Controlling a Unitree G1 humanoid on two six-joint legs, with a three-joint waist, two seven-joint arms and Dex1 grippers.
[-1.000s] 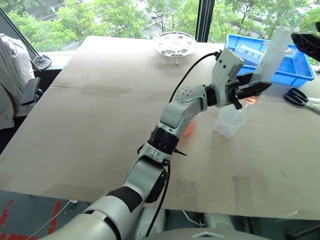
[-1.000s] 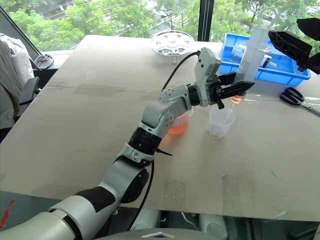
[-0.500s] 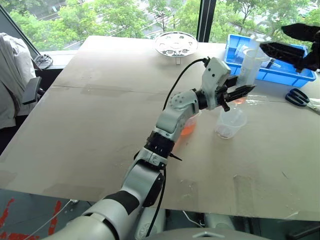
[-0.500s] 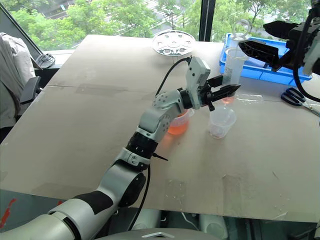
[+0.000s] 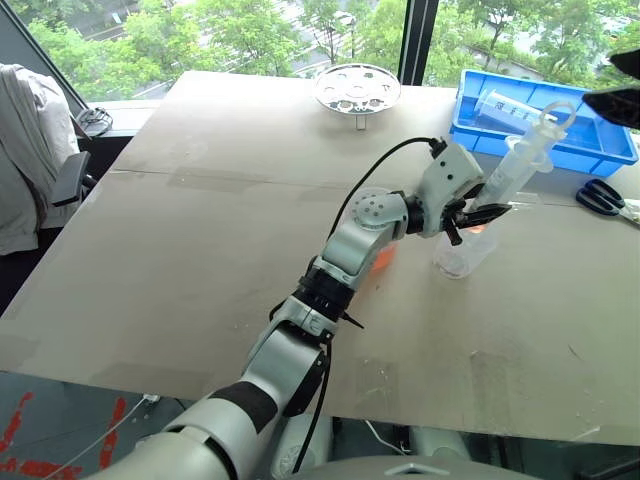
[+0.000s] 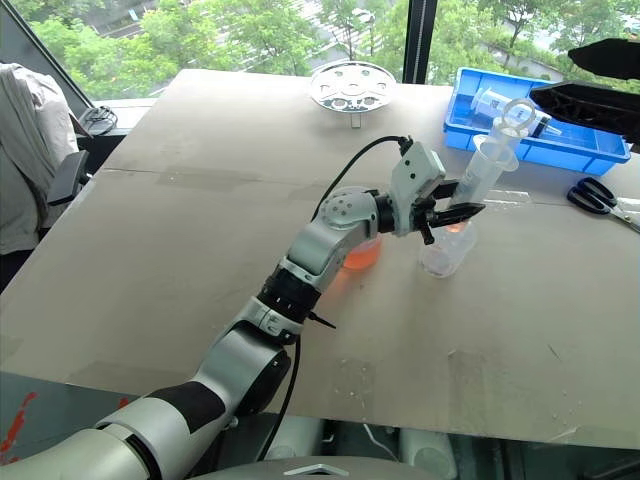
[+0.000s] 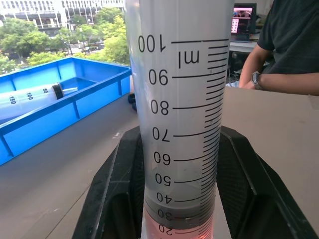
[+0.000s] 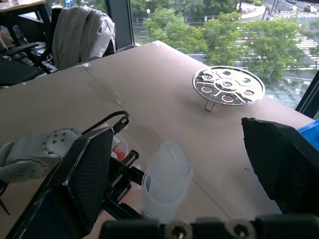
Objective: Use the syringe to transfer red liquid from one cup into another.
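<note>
Two steps look done: your left claw (image 6: 452, 212) is clenched on the syringe (image 6: 478, 168), holding red liquid (image 7: 174, 230), tip over the small cup (image 6: 444, 254). Emptying remains. Beside that cup, the beaker (image 6: 358, 254) holds red. Your right claw (image 8: 184, 174) is released.

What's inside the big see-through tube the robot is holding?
The syringe, held in the left gripper, has a dark plunger seal low down and red liquid beneath it. Above the seal it looks empty. The tip is covered, so what's there can't be seen.
</note>
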